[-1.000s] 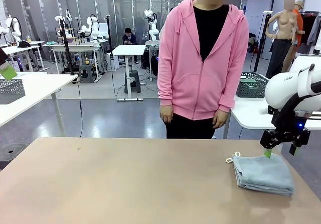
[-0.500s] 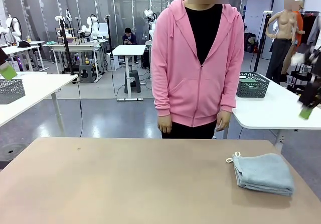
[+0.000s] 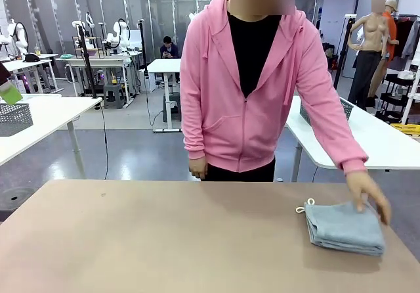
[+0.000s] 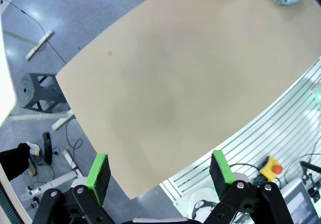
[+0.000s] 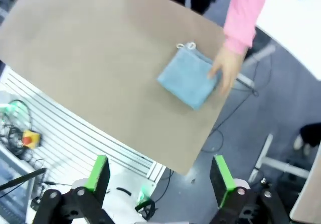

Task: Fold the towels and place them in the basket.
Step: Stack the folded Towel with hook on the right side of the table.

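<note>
I work in a robotics lab, an open hall with a glossy grey floor (image 3: 131, 155) and glass partition walls (image 3: 151, 10) at the back. Beyond my tan worktop (image 3: 164, 240) stand rows of white tables (image 3: 167, 66), several carrying white robot arms (image 3: 121, 33) like mine. A person sits at one far table (image 3: 169, 48). Cables (image 3: 105, 129) trail across the floor, and beneath my worktop's edge sit a red emergency-stop button (image 4: 275, 168) and loose wiring (image 5: 12, 123).

One pale grey-blue towel (image 3: 344, 227) lies folded flat near the table's (image 3: 164, 240) right edge; white loop at its corner.
</note>
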Robot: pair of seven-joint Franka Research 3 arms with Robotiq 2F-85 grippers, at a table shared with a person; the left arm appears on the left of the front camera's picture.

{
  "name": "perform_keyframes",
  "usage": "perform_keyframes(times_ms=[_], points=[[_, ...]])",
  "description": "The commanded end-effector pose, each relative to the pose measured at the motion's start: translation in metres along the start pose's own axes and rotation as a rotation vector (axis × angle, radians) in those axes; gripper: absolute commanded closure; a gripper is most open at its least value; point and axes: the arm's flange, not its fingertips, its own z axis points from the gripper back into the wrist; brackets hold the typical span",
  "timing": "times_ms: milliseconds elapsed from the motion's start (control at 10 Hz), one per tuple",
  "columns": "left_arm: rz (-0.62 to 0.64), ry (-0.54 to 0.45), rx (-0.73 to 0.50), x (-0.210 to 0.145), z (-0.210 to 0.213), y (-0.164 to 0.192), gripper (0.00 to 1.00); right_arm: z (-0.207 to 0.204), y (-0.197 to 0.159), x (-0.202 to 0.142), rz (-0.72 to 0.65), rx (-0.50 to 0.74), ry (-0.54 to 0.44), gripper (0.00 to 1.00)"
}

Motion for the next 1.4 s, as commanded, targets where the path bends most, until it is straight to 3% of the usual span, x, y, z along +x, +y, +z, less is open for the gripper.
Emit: perform_keyframes(times_ms=[0, 200, 300, 1300], points=[[-0.007, -0.007, 0.003, -0.001, -0.001, 0.001, 0.00, -0.001, 0.016, -0.007, 0.019, 0.050, -0.039, 0.00], [-0.007, -0.007, 0.003, -0.001, -0.001, 0.001, 0.00, -0.020, 0.019, -0.010, -0.077, 0.074, -0.118, 0.00], [-0.007, -0.007, 0.003, -0.001, -0.001, 0.001, 0.00, 0.014, 0.020, -0.011, 0.028, 0.037, -0.056, 0.00], [-0.007, -0.007, 0.003, -0.001, -0.001, 0.001, 0.00, 0.014, 0.020, -0.011, 0.028, 0.037, -0.056, 0.00]])
